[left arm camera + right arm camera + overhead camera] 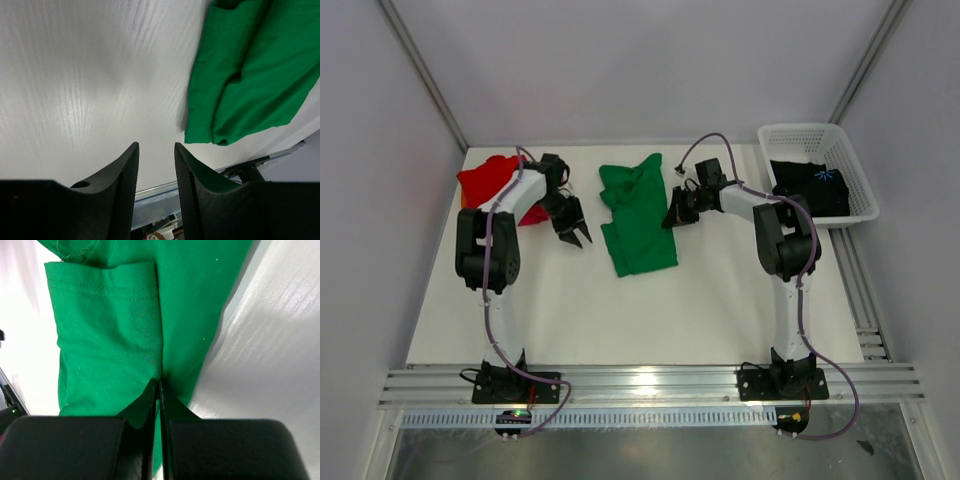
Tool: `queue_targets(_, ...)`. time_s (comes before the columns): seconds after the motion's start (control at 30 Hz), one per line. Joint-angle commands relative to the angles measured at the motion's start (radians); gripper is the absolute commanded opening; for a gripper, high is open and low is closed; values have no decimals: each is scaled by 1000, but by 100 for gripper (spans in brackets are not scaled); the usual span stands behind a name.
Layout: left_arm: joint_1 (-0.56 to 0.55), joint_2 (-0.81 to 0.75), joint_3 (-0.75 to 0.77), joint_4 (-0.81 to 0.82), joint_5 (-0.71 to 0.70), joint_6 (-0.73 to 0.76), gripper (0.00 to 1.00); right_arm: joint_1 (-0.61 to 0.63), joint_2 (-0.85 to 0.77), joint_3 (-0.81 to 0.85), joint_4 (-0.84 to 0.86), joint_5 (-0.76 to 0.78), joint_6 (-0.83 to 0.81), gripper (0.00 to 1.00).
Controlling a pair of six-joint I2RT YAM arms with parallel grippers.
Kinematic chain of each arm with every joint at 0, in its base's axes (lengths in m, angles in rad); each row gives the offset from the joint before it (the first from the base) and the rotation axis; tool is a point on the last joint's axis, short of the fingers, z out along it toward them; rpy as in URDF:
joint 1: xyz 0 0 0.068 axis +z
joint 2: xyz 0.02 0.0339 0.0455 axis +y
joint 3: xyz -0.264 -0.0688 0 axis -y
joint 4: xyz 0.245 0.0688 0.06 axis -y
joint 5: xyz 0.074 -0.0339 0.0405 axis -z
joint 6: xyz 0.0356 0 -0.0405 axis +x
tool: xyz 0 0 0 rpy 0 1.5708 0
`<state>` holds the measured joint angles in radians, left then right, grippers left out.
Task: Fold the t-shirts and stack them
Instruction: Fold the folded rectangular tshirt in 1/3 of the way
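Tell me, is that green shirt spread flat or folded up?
Folded, roughly: the green t-shirt lies doubled into a narrow, creased strip; the right gripper pinches its edge.

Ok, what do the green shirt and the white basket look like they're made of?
Green shirt: soft matte cloth, probably a cotton knit, judging by the stitched hem, fine weave and limp folds. Basket: looks like rigid white plastic, with moulded lattice walls.

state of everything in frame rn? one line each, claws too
green t-shirt: roughly folded, rumpled, on the table, right edge pinched.
red t-shirt: bunched up, far left.
basket: upright, far right.
black t-shirt: lying in the basket.
left claw: partly open, empty, above the table.
right claw: shut on the green t-shirt's edge.
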<state>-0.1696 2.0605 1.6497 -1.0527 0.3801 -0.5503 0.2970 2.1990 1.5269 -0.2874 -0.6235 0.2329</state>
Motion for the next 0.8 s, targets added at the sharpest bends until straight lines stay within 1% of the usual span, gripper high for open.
queue_targets(0.0, 5, 18, -17, 40, 26, -11, 37, -7, -74, -7, 94, -5, 17, 4)
queue_targets(0.4, 5, 64, -42, 74, 48, -20, 37, -18, -145, 16, 122, -10, 43, 4)
queue_targets(0.77, 5, 73, -57, 91, 59, -30, 37, -32, -180, -28, 156, -5, 63, 4)
